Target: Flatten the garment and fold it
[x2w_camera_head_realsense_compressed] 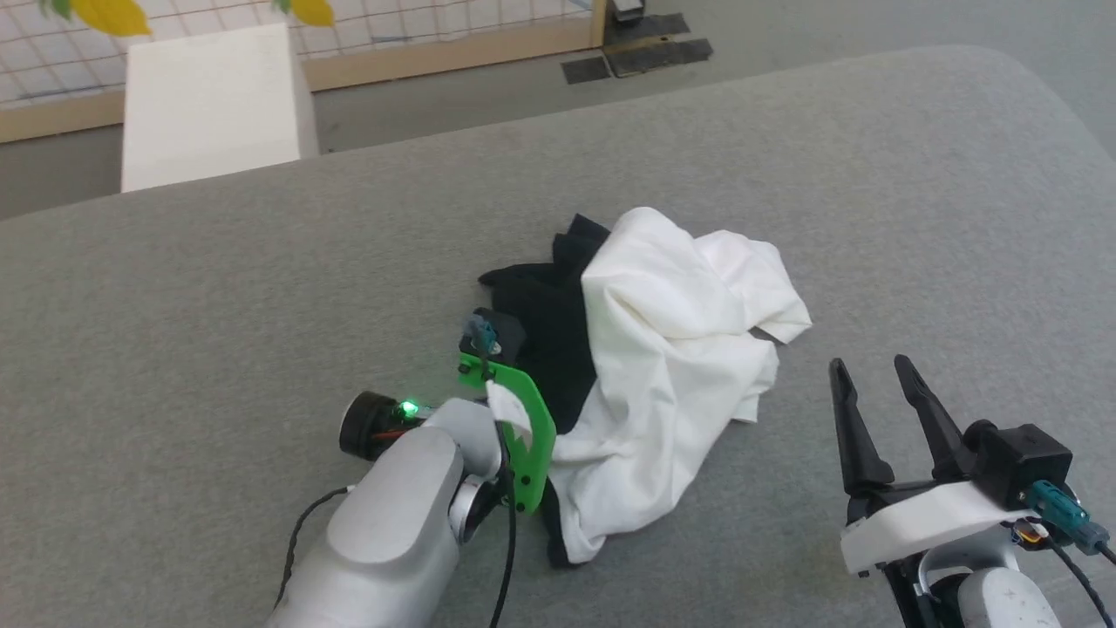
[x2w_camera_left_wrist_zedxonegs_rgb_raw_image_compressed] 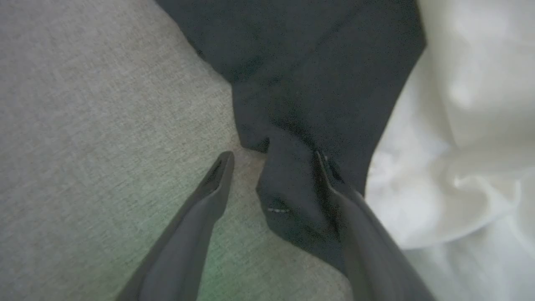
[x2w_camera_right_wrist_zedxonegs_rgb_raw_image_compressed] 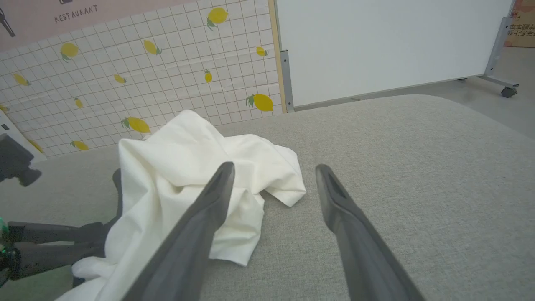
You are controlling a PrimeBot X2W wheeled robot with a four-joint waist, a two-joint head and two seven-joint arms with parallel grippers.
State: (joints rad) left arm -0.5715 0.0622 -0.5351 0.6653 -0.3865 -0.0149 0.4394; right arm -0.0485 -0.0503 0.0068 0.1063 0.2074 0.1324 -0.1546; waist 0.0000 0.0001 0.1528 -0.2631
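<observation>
Item 1: the garment [x2w_camera_head_realsense_compressed: 663, 366]. It is lying crumpled in a heap on the grey padded surface [x2w_camera_head_realsense_compressed: 261, 288], with the white body panel bunching up on top and the black part showing along the heap's left edge. It is not flattened and not folded.

Item 2: left gripper [x2w_camera_left_wrist_zedxonegs_rgb_raw_image_compressed: 273, 155]. It is reaching into the garment's black edge from the near left, wrist and green bracket [x2w_camera_head_realsense_compressed: 523, 427] sitting over the fabric in the head view. Its jaws are standing wide apart. A lump of black cloth is lying between the two fingers, against one of them, while the other finger [x2w_camera_left_wrist_zedxonegs_rgb_raw_image_compressed: 209, 196] is resting over bare grey surface. Nothing is being pinched.

Item 3: right gripper [x2w_camera_head_realsense_compressed: 870, 363]. It is hovering to the right of the garment, near its white hem but apart from it, with its jaws spread wide and gripping nothing.

Item 4: surroundings beyond the garment. A white box [x2w_camera_head_realsense_compressed: 209, 105] is standing past the surface's far edge, and a lemon-patterned tiled wall [x2w_camera_right_wrist_zedxonegs_rgb_raw_image_compressed: 146, 62] is rising beside a white panel [x2w_camera_right_wrist_zedxonegs_rgb_raw_image_compressed: 388, 42].
</observation>
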